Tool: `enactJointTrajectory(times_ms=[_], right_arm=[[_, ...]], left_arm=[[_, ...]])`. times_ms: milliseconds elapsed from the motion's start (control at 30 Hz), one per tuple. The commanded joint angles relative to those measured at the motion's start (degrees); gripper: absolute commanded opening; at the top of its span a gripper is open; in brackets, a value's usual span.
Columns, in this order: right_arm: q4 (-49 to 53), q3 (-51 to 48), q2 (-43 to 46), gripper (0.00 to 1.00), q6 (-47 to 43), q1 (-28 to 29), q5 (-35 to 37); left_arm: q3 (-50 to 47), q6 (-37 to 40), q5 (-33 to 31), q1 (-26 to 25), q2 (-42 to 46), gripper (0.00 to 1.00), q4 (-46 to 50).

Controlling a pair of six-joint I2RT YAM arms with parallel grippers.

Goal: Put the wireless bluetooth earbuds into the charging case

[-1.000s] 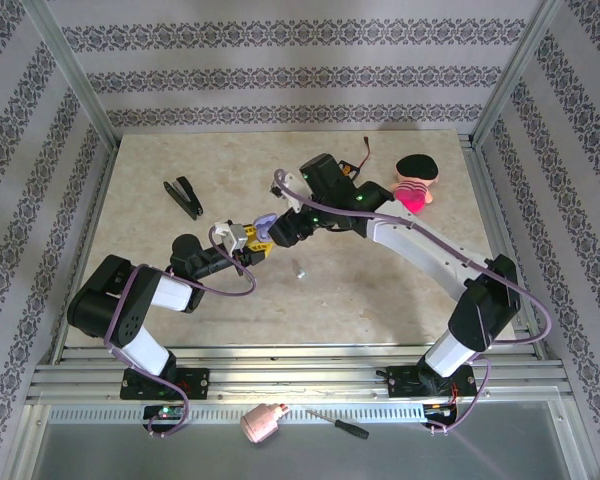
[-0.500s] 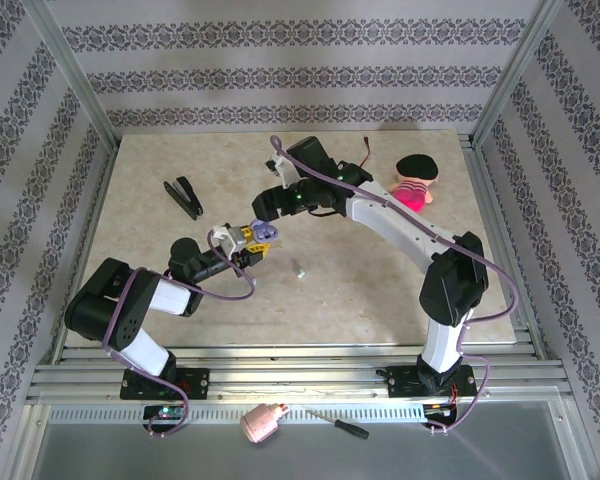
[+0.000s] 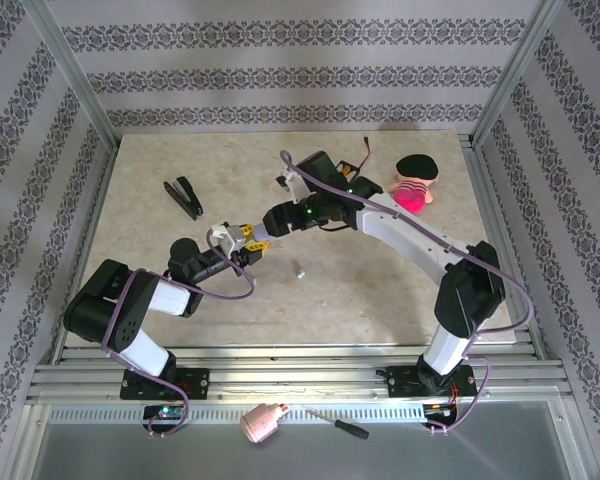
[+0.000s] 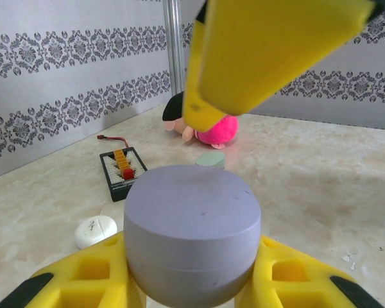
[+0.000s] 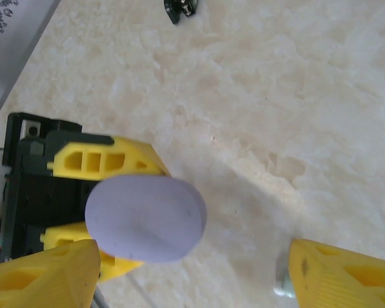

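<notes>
— Above the table's middle: lavender charging case (image 5: 145, 218) pinched between the left gripper (image 3: 248, 240) fingers. Right gripper (image 3: 275, 220) spread wide, straddling it from above.
— Probably opening the lid next?
— Looks so. Centre over the oval first, close gently on the upper half only, then lift straight up; keep the left grip firm.
— And the earbud (image 3: 298, 268)?
— Loose on the table (image 3: 400, 290), near both grippers, touching neither. Fetch once the case is open.

Plush doll (image 3: 415, 182), black clip (image 3: 184, 197), screwdriver (image 3: 340, 425)
</notes>
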State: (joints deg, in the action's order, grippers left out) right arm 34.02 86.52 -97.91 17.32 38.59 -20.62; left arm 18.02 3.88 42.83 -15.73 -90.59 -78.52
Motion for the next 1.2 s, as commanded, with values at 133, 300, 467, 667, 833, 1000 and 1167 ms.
enactJointTrajectory(times_ms=[133,300,467,667,833,1000,1167], right_arm=[[-18.75,-13.4,8.67,0.77,19.59,-4.6,-10.3],[-50.35,-27.95,10.19,0.75,41.49,-6.51,-22.27],[-62.68,-32.49,8.3,0.74,48.86,-5.28,-24.04],[-78.73,-36.21,4.13,0.66,58.86,-5.39,-24.98],[-79.01,-37.28,3.32,0.44,58.36,-5.53,-24.48],[-79.11,-37.47,3.0,0.23,57.85,-5.72,-24.39],[-78.0,-36.83,2.94,0.16,56.35,-5.93,-24.83]], left_arm=[[2.37,-3.45,-0.11,-0.27,1.74,0.06,-3.22],[5.09,-5.44,-0.2,-1.01,1.72,0.06,-3.22],[7.83,-5.85,0.96,-1.89,0.41,0.07,-3.22],[8.89,-6.43,1.03,-2.74,0.47,0.07,-3.22],[8.43,-6.71,1.0,-3.08,1.16,0.07,-3.22],[8.3,-6.89,1.84,-3.17,1.19,0.06,-3.22],[8.35,-6.89,2.25,-3.18,1.2,0.11,-3.22]])
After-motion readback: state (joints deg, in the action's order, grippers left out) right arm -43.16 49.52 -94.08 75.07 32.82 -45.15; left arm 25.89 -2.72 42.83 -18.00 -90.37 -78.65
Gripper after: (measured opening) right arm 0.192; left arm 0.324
